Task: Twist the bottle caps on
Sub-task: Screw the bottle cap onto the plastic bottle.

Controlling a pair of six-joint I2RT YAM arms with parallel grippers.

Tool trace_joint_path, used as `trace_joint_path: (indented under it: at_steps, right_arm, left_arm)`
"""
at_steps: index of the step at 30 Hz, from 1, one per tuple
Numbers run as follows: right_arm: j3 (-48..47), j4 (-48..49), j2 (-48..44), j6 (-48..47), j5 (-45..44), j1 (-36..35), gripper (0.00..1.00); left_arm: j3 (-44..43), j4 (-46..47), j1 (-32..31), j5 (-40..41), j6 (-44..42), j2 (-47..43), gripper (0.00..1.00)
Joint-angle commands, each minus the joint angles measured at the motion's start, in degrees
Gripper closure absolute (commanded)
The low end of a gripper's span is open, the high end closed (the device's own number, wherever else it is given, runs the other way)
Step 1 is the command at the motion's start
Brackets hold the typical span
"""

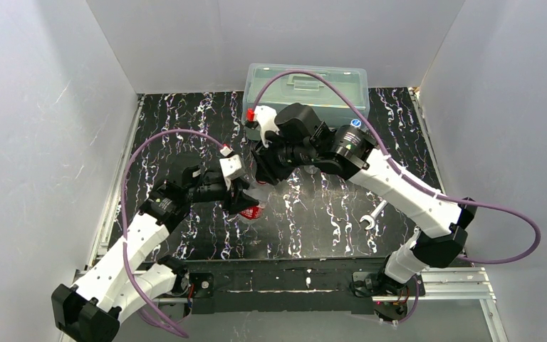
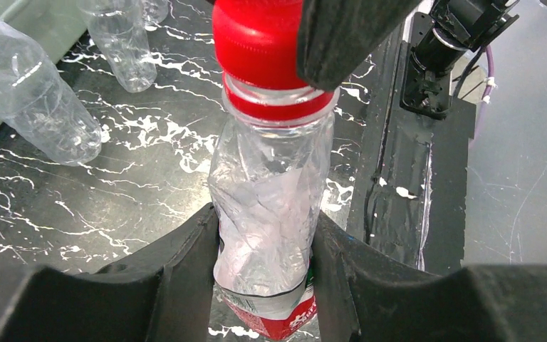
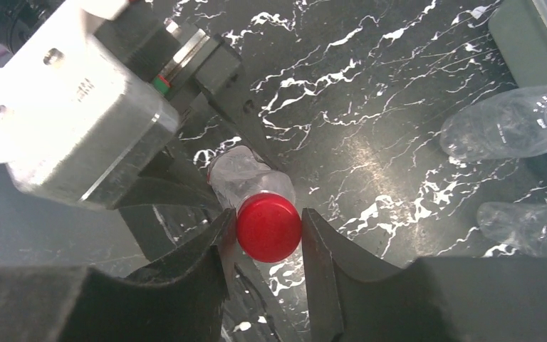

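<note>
Bottle (image 2: 267, 178) with a red label and a crumpled clear body is clamped at its waist by the left gripper (image 2: 265, 217), whose fingers are closed in hard on both sides. Its long axis runs straight out from between those fingers. The label end lies nearest the wrist, and the neck and red cap (image 2: 253, 43) are at the far end. From overhead the cap end looks uppermost, though I can't judge how much the bottle leans.

The right gripper (image 3: 266, 214) sits over that end, sighting almost down the axis. Its fingers (image 3: 327, 263) are drawn in against the cap, touching it on either side.

One right finger covers part of the cap in the left wrist view, and the label is cut off at the frame's bottom edge. From overhead the cap is lost beneath the right gripper, with only a scrap of red label showing below the left fingers. Whether the cap is fully seated I can't tell.

Beyond the right fingers two loose bottles (image 3: 502, 132) lie on the marbled black table (image 1: 185, 121), well apart from the grip. A lidded box (image 1: 306, 85) stands behind them. A wrench (image 1: 370, 217) lies beside the right arm, far from either set of fingers.
</note>
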State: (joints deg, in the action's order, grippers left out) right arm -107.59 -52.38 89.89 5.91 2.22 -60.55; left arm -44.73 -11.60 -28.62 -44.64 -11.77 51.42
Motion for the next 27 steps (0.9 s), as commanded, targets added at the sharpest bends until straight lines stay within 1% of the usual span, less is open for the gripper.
trace_joint_path:
  at_steps: [1,6,18,23,27]
  right_arm:
    - [2.33,2.46,-2.37,3.32,2.65,1.4,0.62]
    - [4.21,4.61,-3.45,5.12,5.98,1.99,0.63]
    - [6.67,6.07,-3.9,7.65,9.29,2.63,0.64]
    - [5.55,4.61,-2.35,9.21,8.45,2.68,0.64]
    - [4.06,2.87,-0.39,12.9,5.81,2.63,0.66]
  left_arm:
    - [-1.6,4.36,-0.12,-0.86,0.36,-3.93,1.0]
    - [-1.0,7.11,-0.12,-0.12,1.69,-5.38,1.0]
    - [0.68,11.12,-0.12,2.25,3.65,-7.74,1.0]
    - [0.85,13.39,-0.13,5.63,4.04,-8.04,1.0]
    - [0.69,13.55,-0.16,11.85,3.3,-7.71,1.0]
